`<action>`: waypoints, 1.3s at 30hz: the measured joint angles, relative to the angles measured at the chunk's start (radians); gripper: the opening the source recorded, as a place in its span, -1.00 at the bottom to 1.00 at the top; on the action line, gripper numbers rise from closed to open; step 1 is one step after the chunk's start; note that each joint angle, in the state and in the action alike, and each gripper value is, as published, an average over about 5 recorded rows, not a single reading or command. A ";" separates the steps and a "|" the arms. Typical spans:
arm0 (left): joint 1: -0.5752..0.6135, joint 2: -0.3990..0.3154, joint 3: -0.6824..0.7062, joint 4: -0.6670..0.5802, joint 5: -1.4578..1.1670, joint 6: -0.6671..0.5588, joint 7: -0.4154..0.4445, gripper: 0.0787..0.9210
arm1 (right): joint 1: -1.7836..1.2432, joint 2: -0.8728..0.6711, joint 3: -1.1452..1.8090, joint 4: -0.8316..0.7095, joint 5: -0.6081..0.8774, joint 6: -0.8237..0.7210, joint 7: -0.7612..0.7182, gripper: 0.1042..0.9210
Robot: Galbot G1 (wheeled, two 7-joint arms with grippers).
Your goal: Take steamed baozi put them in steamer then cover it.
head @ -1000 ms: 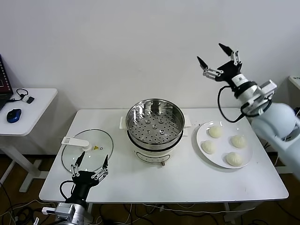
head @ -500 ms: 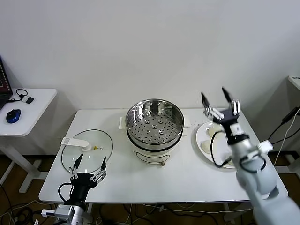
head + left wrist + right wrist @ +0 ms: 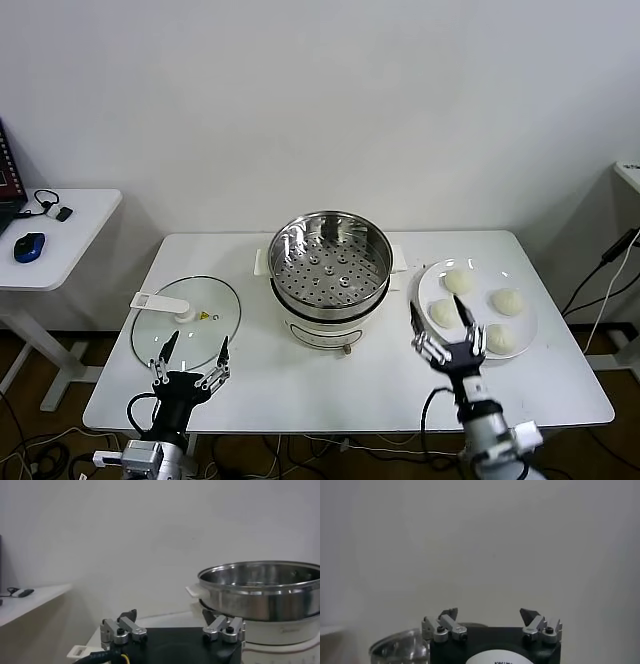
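Hovering spread, right pincer (image 3: 448,328) just in front of baozi (image 3: 444,314) on plate (image 3: 528,325), left pincer (image 3: 190,358) spread near cover (image 3: 186,320)

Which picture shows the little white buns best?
The head view: all four small round white dough buns sit on the flat white plate. The left wrist view shows only the shiny steel steamer pot; the right wrist view shows no buns.

The round stainless steel steamer pot (image 3: 331,270) stands mid-table on the white rectangular table (image 3: 350,395). Left of it lies the round clear glass lid with long white handle (image 3: 186,320). Right of it, the flat white plate (image 3: 527,329) carries four pleated white dough buns (image 3: 459,282). A small white side table (image 3: 70,235) stands farther left.
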 measured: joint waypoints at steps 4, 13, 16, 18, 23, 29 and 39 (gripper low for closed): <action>0.006 -0.004 0.005 -0.005 0.005 -0.002 -0.001 0.77 | -0.070 0.024 -0.013 0.003 -0.045 0.029 0.024 0.76; 0.016 -0.007 0.005 -0.011 0.009 -0.005 -0.002 0.77 | -0.155 0.052 -0.022 0.007 -0.104 0.068 0.052 0.76; 0.017 -0.008 0.005 -0.013 0.010 -0.005 -0.002 0.77 | -0.171 0.056 -0.022 0.008 -0.115 0.075 0.057 0.76; 0.018 -0.008 0.004 -0.013 0.010 -0.006 -0.003 0.77 | -0.178 0.059 -0.023 0.008 -0.122 0.079 0.060 0.76; 0.020 -0.008 0.004 -0.014 0.010 -0.007 -0.003 0.77 | -0.192 0.066 -0.027 0.009 -0.134 0.084 0.065 0.76; 0.019 -0.008 0.004 -0.014 0.010 -0.008 -0.003 0.77 | -0.202 0.072 -0.033 0.010 -0.146 0.087 0.069 0.76; 0.016 -0.008 0.004 -0.011 0.010 -0.008 -0.003 0.77 | -0.213 0.080 -0.042 0.011 -0.163 0.089 0.075 0.76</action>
